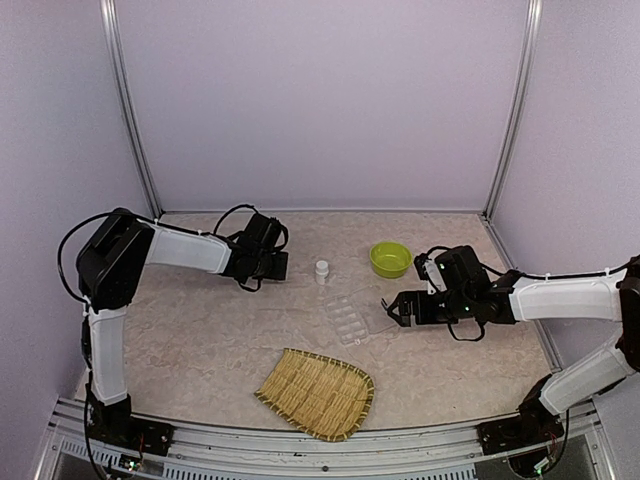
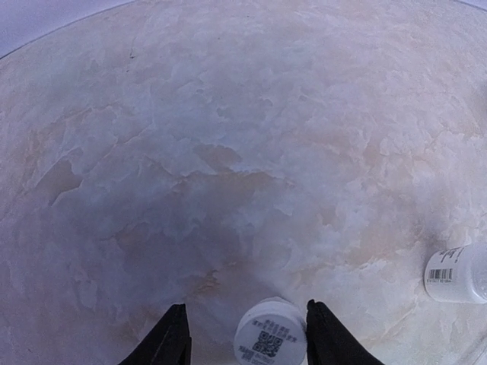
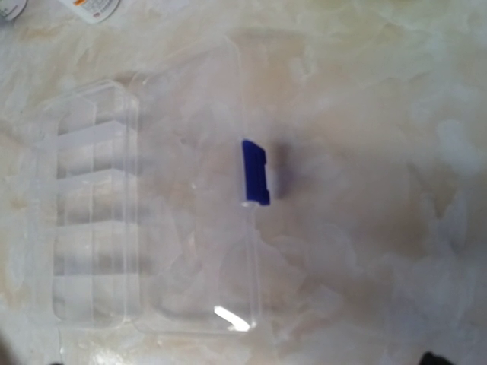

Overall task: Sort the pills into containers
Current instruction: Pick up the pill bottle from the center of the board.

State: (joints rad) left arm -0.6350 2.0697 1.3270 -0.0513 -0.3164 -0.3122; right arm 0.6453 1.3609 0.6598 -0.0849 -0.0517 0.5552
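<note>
Organiser [image 1: 355, 313]: I've got it lying flat on the worktop [image 1: 200, 340], right of the middle, with its lid thrown open.
Compartments [image 3: 87, 220]: on my right wrist feed I see a clear row of them down one side, and the lid [image 3: 194, 190] lies flat right alongside.
Latch [image 3: 255, 173]: blue, sitting on the lid's free edge.
Left gripper [image 2: 246, 308]: low over the worktop toward the back edge, left of the middle. Jaws are roughly half apart and straddle a white bottle [image 2: 270, 336]. One finger [image 2: 323, 338] looks to be against it, but bare worktop shows between the bottle and the other finger, so no grip.
Second white bottle [image 2: 456, 274]: off to one side of the fingers, apart from them, barcode label showing.
Right gripper [image 1: 390, 307]: jaws spread wide with nothing in them, just beside the organiser's right-hand side.
Green bowl [image 1: 390, 259]: behind the organiser, nearer the back edge.
Bamboo tray [image 1: 316, 392]: near the front edge, about the middle.
</note>
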